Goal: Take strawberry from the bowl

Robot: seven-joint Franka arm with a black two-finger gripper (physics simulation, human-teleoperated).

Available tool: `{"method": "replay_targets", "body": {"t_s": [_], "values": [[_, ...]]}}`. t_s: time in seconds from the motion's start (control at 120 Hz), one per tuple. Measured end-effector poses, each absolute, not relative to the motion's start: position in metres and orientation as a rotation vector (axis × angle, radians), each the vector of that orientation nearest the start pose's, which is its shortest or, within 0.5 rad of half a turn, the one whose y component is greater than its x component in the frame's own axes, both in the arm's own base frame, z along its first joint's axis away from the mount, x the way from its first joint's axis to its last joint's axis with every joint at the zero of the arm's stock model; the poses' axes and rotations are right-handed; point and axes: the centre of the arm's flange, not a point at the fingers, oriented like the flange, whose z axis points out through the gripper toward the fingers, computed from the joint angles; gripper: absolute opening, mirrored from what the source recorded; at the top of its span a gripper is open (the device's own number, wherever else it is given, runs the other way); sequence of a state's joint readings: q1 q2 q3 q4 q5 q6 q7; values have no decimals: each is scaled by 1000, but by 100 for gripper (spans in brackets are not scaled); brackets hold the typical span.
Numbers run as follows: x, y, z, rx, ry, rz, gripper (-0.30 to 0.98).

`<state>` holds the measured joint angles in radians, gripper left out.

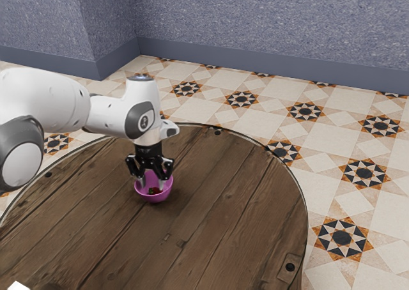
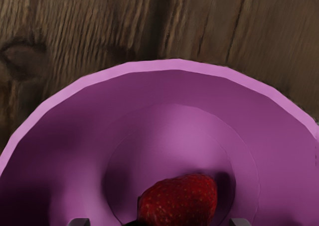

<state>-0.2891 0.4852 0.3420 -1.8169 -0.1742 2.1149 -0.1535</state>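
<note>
One round, pink-purple bowl with a smooth, paler rim (image 1: 156,199), set upright on a round table of dark brown wooden planks (image 1: 223,194); one red strawberry, pale-seeded and glossy (image 1: 154,191), lying inside the bowl, on its floor; one black two-finger gripper (image 1: 152,186), pointing downward, its fingers lowered into the bowl. State of gripper: released – the fingers stood well apart, with the strawberry between them and nothing grasped; in the wrist view both grey fingertips (image 2: 240,222) showed, one to either side of the fruit, with a gap on each side, the narrower one toward the marked fingertip. One white jointed robot arm with grey caps (image 1: 57,101), which reached in from the exterior view's left and bent down over the bowl. Surroundings: a cream tiled floor with dark and orange star patterns (image 1: 307,111); speckled blue-grey walls (image 1: 255,15) above a plain blue-grey skirting (image 1: 255,59); a small white object – kind unclear – at the exterior view's lower left corner (image 1: 18,286).
</note>
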Motion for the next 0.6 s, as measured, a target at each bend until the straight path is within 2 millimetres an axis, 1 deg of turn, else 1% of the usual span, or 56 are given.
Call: {"method": "replay_targets", "body": {"t_s": [0.142, 0.233, 0.442, 0.6], "values": [[634, 6, 262, -3071, -428, 244, 33], [636, 12, 259, -3067, -445, 240, 32], [638, 9, 254, -3068, -440, 234, 24], [638, 12, 250, -3063, -445, 231, 20]]}}
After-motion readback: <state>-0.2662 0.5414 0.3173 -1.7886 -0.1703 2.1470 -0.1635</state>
